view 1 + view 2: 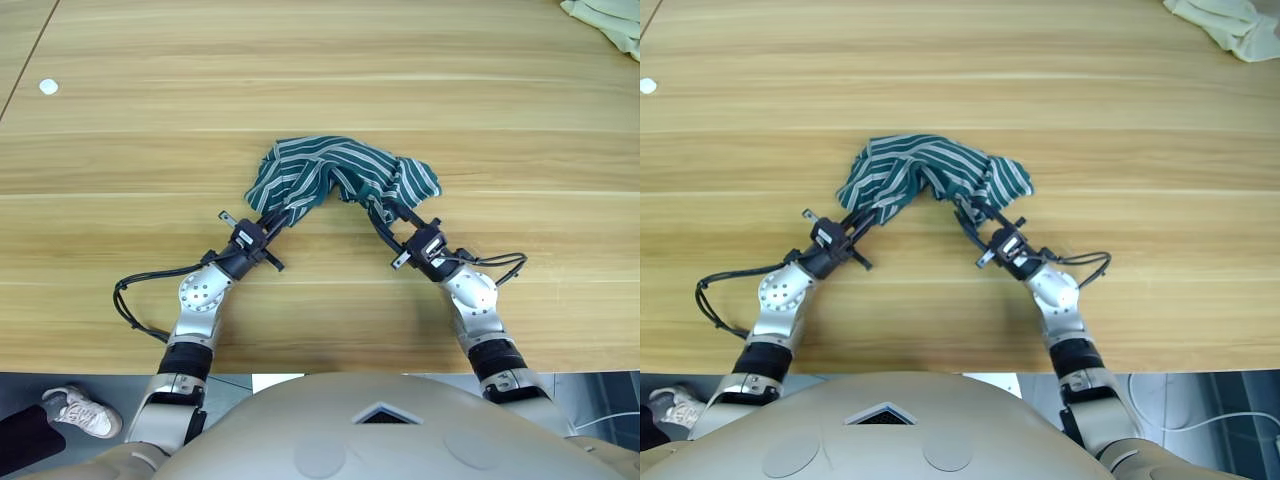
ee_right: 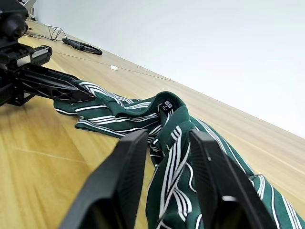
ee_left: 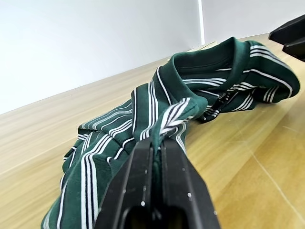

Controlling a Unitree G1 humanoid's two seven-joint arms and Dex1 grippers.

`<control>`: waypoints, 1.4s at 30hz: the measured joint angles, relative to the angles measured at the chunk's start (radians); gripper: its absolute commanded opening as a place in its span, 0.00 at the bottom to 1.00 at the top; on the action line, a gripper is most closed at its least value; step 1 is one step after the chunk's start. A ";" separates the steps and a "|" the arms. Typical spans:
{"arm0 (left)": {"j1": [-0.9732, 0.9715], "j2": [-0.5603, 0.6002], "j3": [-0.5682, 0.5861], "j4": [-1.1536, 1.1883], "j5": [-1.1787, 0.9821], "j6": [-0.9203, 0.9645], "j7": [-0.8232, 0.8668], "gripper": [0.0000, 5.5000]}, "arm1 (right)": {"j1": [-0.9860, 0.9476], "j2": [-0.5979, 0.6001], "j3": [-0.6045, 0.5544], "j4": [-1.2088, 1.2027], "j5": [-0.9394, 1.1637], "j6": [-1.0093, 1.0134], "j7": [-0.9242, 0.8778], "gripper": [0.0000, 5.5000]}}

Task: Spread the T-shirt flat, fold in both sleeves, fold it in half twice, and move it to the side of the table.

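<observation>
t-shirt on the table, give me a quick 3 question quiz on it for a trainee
1. True or false: the T-shirt lies spread flat on the table.
2. Pick one. The left gripper is: A) open, hovering above the shirt; B) shut on a fold of the shirt; C) resting on bare wood away from the shirt.
3. Fill in the blank: a pale cloth lies at the far ___ corner of the table, by the robot's own sides.

Key: 1 false, it is bunched up; 2 B; 3 right.
</observation>
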 measured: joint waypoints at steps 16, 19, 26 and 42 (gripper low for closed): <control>-0.002 0.000 -0.008 0.000 0.000 -0.016 0.000 0.00 | -0.114 -0.019 0.050 0.160 -0.290 0.034 -0.237 0.34; -0.003 -0.001 -0.010 0.000 0.000 -0.018 0.000 0.00 | -0.115 -0.025 0.067 0.160 -0.294 0.017 -0.237 0.23; -0.004 -0.002 -0.013 0.000 0.000 -0.024 0.000 0.00 | -0.100 -0.039 0.076 0.141 -0.252 -0.027 -0.214 0.01; 0.071 0.182 0.082 -0.434 -0.544 -0.095 -0.302 0.00 | 0.210 -0.309 -0.177 -0.490 0.590 -0.024 0.152 0.00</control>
